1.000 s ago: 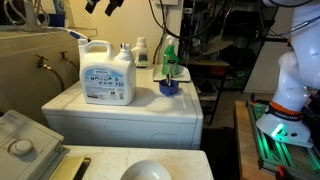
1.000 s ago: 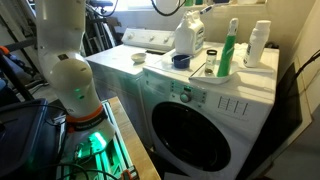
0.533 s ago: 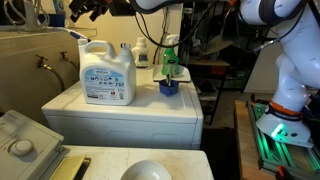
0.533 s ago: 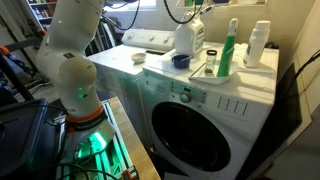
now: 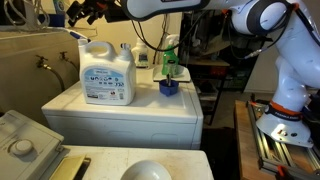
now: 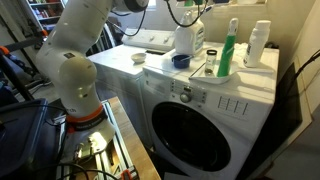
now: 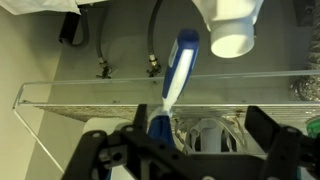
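Note:
My gripper (image 5: 85, 12) hangs high at the upper left, above and behind the white detergent jug (image 5: 107, 75) on the washer top (image 5: 130, 112). In the wrist view its two dark fingers (image 7: 180, 140) stand wide apart. A blue and white elongated object (image 7: 178, 75) runs between them nearer the left finger; I cannot tell whether it touches them. A white cap or bottle (image 7: 232, 25) sits at the wrist view's top edge. The jug also shows in an exterior view (image 6: 189, 38).
A green bottle (image 5: 170, 58) stands behind a blue cup (image 5: 169, 88), with a white bottle (image 5: 141, 52) behind. A top-loading washer (image 5: 25, 60) is at the left. The front-loader door (image 6: 195, 130) and robot base (image 6: 85, 110) show below.
My gripper has moved left along the top of the exterior view, from above the jug's left half to about its left edge. The arm has swung across above the washer.

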`<state>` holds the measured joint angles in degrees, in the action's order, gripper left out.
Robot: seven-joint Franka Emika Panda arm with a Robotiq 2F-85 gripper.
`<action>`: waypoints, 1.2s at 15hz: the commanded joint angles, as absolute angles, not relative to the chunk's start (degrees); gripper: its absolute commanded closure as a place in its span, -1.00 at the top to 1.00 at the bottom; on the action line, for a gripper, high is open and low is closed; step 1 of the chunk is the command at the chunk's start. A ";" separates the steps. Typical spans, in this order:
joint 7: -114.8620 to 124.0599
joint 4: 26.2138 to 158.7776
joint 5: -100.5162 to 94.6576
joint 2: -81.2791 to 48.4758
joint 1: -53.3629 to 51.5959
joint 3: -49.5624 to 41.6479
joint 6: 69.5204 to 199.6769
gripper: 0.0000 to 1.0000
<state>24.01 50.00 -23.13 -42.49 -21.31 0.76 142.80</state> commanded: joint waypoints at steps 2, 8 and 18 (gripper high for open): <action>25.55 47.29 -23.32 -45.88 -21.30 -0.13 143.05 1.00; 28.48 43.22 -23.19 -50.12 -21.53 -0.98 142.68 0.69; 31.38 35.75 -22.77 -56.17 -21.35 -0.78 143.16 -0.79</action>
